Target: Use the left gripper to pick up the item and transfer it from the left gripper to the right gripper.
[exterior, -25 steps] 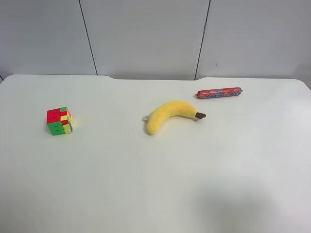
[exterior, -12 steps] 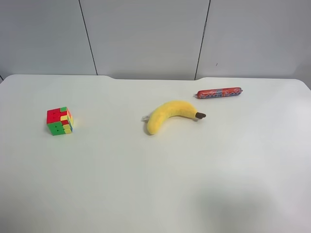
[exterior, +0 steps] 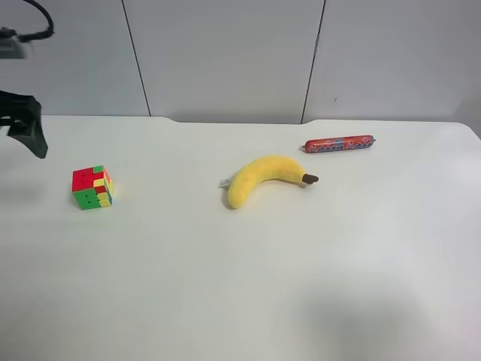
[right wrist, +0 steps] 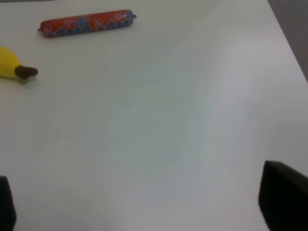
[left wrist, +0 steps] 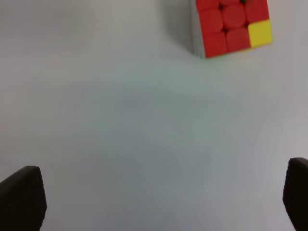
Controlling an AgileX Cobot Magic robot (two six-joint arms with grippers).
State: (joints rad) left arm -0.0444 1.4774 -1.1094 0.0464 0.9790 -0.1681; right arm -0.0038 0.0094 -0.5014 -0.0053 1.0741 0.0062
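So at the far left edge of the overhead shot you can just see the left arm [exterior: 24, 124], a dark bit of it poking in above the white table [exterior: 225, 286], up off the surface and well apart from everything else. The left gripper [left wrist: 159, 199] is wide open, going by its own wrist cam: the two dark fingertips sit at opposite corners with only bare tabletop between them, holding nothing. The cube [exterior: 92, 188] is the nearest thing to it. It's a scrambled puzzle cube, red on top, green on the front, with some yellow and orange squares. It sits flat on the table towards the left side of the overhead view, a little nearer the camera than the arm, and nothing is touching it. In the left wrist cam it shows up ahead of the fingers, not between them. Moving along to the middle there's a yellow banana [exterior: 263, 177], looks like a plush one. It's lying curved on the table with a small white tag [exterior: 224, 183] at its left end and its dark tip pointing right. Further right and a bit further back is a red sausage [exterior: 339, 144] in a printed wrapper, lying roughly level, near the banana's tip but not touching it. The right arm isn't in the overhead shot at all. Its wrist cam shows the right gripper [right wrist: 144, 204] spread open too, with empty fingertips at the corners and the sausage and banana tip off in the distance.
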